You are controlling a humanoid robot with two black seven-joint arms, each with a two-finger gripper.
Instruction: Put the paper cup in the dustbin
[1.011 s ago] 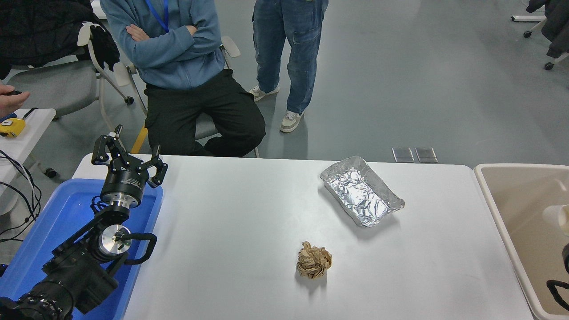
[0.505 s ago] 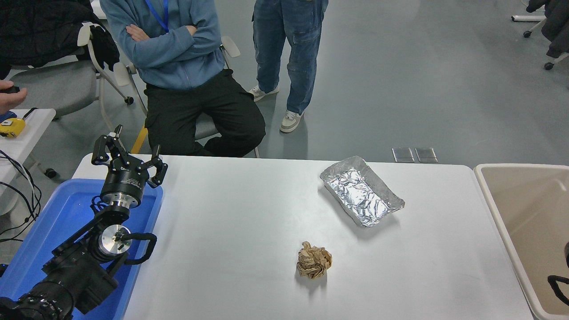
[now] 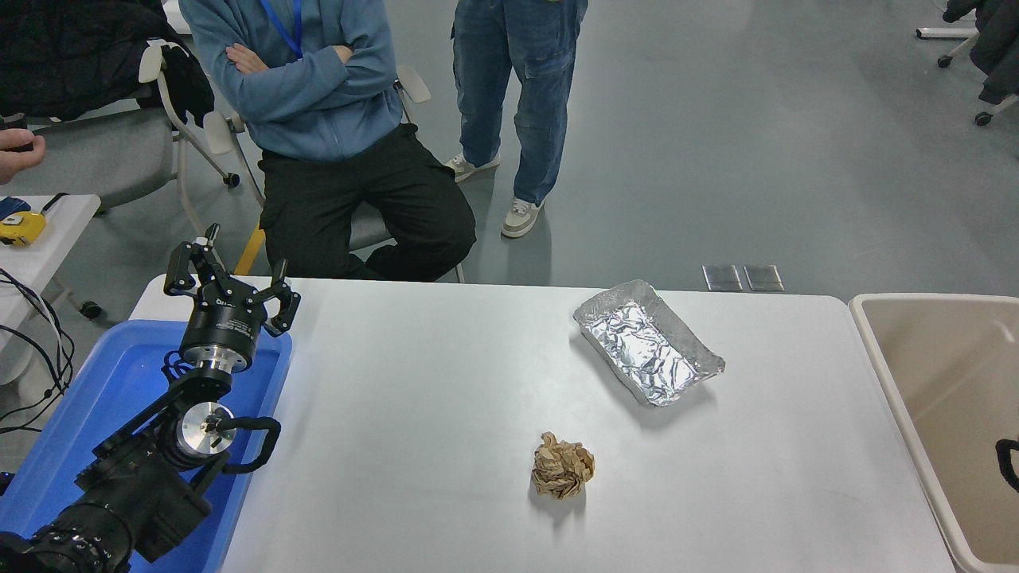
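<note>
The beige dustbin stands at the table's right end, partly cut off by the picture's edge. The paper cup is out of view; none shows on the table or in the visible part of the bin. Of my right arm only a black cable loop shows at the right edge over the bin, and its gripper is out of view. My left gripper is open and empty, parked at the lower left over the blue tray.
A crinkled silver foil tray lies at the table's back right. A crumpled brown paper ball lies near the front middle. Two people are at the far side, one seated, one standing. A hand shows at the left edge.
One second ago the white cup showed inside the bin at the right edge; it is no longer in view. The right arm's visible parts have drawn back toward the right edge.
</note>
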